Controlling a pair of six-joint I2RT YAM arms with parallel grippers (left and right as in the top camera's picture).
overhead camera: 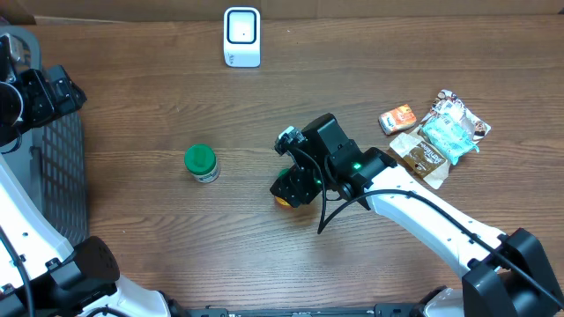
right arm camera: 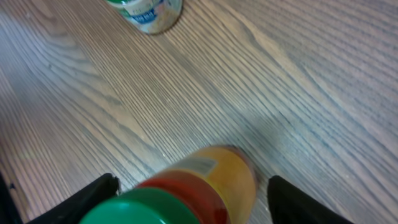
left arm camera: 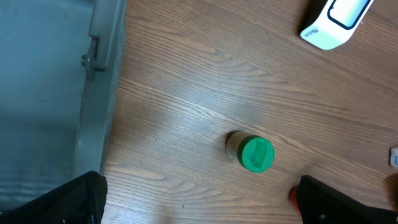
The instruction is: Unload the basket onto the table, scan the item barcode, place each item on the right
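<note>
The item, a yellow-orange bottle (right arm camera: 214, 180) with a red band and a green cap, stands upright on the wooden table (overhead camera: 132, 220). My right gripper (right arm camera: 193, 202) is lowered over it, open, with one finger (right arm camera: 93, 198) on each side and a gap left to the bottle's walls. From overhead the gripper (overhead camera: 296, 183) covers most of the bottle (overhead camera: 283, 200). A pale label patch (right arm camera: 200, 165) shows; no barcode is legible. The white scanner (overhead camera: 241, 37) stands at the table's far edge. My left gripper (left arm camera: 199, 202) hangs open at the far left, holding nothing.
A small jar with a green lid (overhead camera: 201, 164) stands left of the bottle. Several snack packets (overhead camera: 441, 132) lie at the right. A grey crate (overhead camera: 57, 167) sits at the left edge, under my left arm.
</note>
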